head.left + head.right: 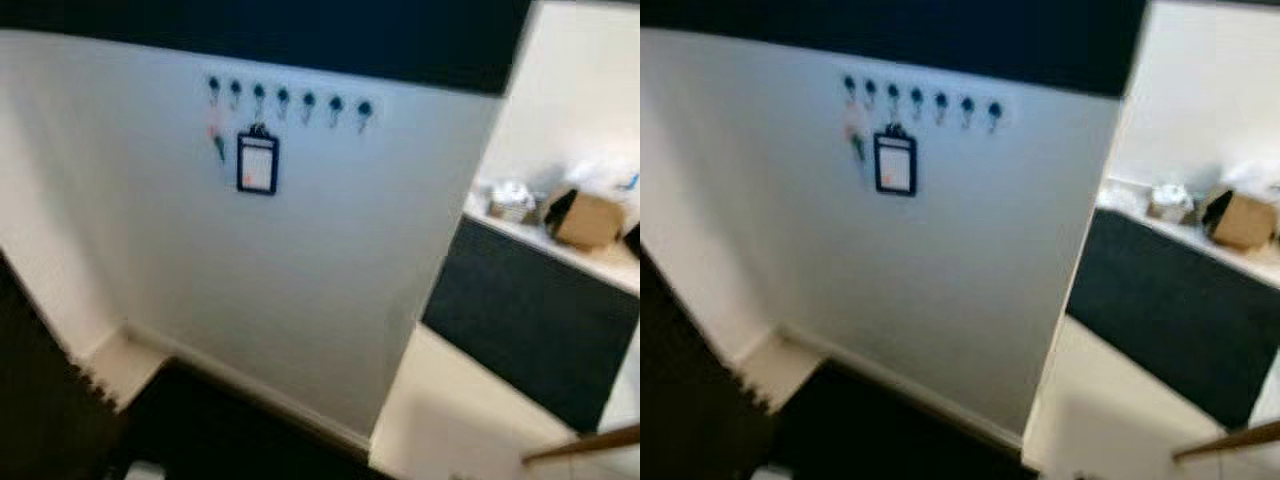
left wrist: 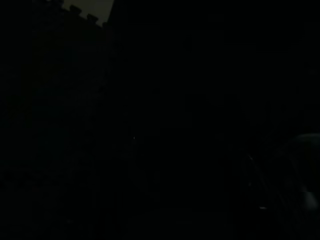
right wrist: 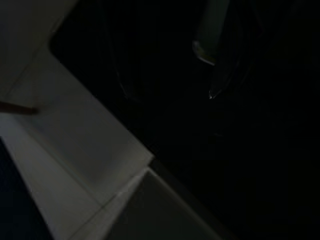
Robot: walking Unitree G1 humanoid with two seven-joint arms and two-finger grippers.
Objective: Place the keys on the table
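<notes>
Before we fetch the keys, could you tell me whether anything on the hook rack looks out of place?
Nothing stands out: the row of dark wall hooks sits level, a black-framed tag hangs straight, and the small keys dangle beside it, though blur hides detail.

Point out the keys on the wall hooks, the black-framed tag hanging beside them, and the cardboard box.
keys [image 1: 217, 143], left eye view, on the hanging bunch under the leftmost hook.
black-framed tag [image 1: 257, 163], left eye view, on its white middle.
cardboard box [image 1: 587, 220], left eye view, on its brown side.

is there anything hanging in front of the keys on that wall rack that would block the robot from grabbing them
Nothing visible covers the keys. They hang from the hook rack with bare wall around them; a framed card hangs just beside them, not over them.
</notes>
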